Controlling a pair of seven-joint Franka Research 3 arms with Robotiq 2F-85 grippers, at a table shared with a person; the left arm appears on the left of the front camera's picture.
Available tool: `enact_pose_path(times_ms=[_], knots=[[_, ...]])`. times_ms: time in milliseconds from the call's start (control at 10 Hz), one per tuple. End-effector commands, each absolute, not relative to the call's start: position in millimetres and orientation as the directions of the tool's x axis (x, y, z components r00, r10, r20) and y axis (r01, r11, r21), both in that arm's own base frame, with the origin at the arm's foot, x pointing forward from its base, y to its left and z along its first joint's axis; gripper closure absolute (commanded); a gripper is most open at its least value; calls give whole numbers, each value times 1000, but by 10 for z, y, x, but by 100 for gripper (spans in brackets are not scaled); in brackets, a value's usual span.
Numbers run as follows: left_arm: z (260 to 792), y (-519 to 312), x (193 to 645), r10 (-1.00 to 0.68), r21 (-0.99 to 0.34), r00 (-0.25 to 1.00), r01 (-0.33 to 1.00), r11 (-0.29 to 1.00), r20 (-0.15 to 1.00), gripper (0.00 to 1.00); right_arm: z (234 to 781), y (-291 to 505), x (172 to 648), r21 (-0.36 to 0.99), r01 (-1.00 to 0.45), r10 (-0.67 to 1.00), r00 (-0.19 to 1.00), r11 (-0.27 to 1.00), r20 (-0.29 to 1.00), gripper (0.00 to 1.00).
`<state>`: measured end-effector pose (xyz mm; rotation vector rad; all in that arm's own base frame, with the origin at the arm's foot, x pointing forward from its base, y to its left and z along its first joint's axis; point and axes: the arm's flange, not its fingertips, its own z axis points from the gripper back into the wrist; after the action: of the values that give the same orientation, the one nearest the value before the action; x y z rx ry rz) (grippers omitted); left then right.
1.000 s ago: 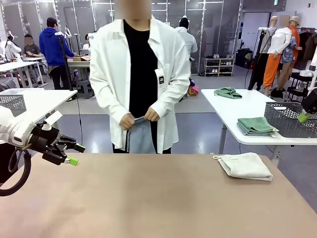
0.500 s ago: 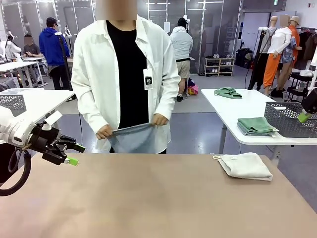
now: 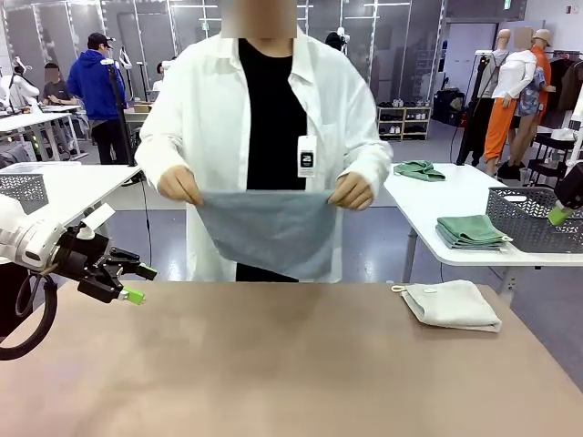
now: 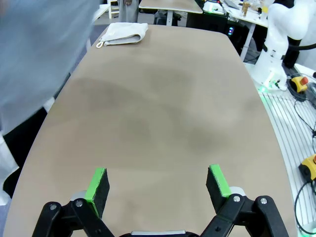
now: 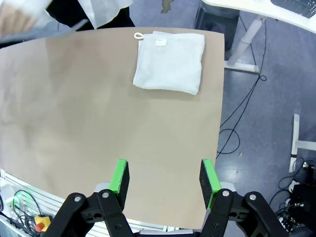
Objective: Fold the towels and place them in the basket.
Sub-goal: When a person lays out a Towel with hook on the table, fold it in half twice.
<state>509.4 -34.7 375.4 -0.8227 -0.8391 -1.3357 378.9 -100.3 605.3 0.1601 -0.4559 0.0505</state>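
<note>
**Grey-blue towel aloft, both tools idle**

Everything below is placed against the brown table (image 3: 273,364).

A person at the table's far edge holds the grey-blue towel (image 3: 264,228) by its two upper corners, one hand (image 3: 179,185) at each end (second hand (image 3: 352,191)). It hangs spread above that edge, not touching the top. We read the grip as a way to open the cloth flat before laying it down for folding.

The cream-white towel (image 3: 453,303) lies folded on the table near its far right corner, loop toward the person. We judge it parked there, on the side nearest the mesh basket (image 3: 533,218), awaiting transfer.

That basket stands on a white side table beyond the brown table's right edge. Just beside it sits a folded green pile (image 3: 469,230); farther back lies a crumpled green cloth (image 3: 419,169).

The left gripper (image 3: 139,283) hovers at the table's left edge, fingers spread wide, nothing between them. The right gripper (image 5: 163,175) hangs above the table's near right part, less widely open and empty, looking toward the cream-white towel. Both sit back from the middle — probably to leave room for the cloth.

Counts:
- One grey-blue towel.
- One cream-white towel.
- One green pile, layers uncountable.
- One loose green cloth.
- Two baskets — a second basket (image 3: 23,189) shows beyond the table's left edge.
- Two grippers.
</note>
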Motion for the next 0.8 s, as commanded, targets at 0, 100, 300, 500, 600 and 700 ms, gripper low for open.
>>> enact_pose_path(times_ms=[0, 100, 300, 500, 600, 700], knots=[[3778, -349, 5089, -473, -19, 48, 998, 64, 880, 0, 6058, -996, 3814, 153, -75, -3, 892, 985, 453, 28], [3778, -349, 5089, -473, -19, 48, 998, 64, 880, 0, 6058, -996, 3814, 153, -75, -3, 892, 985, 453, 28], [3778, -349, 5089, -473, -19, 48, 998, 64, 880, 0, 6058, -996, 3814, 153, -75, -3, 892, 985, 453, 28], [3778, -349, 5089, -473, -19, 48, 998, 64, 880, 0, 6058, -996, 3814, 153, -75, -3, 892, 985, 453, 28], [3778, -349, 5089, -473, -19, 48, 998, 64, 880, 0, 6058, -996, 3814, 153, -75, -3, 892, 985, 453, 28], [3778, -349, 5089, -473, -19, 48, 998, 64, 880, 0, 6058, -996, 3814, 153, -75, -3, 892, 985, 453, 28]])
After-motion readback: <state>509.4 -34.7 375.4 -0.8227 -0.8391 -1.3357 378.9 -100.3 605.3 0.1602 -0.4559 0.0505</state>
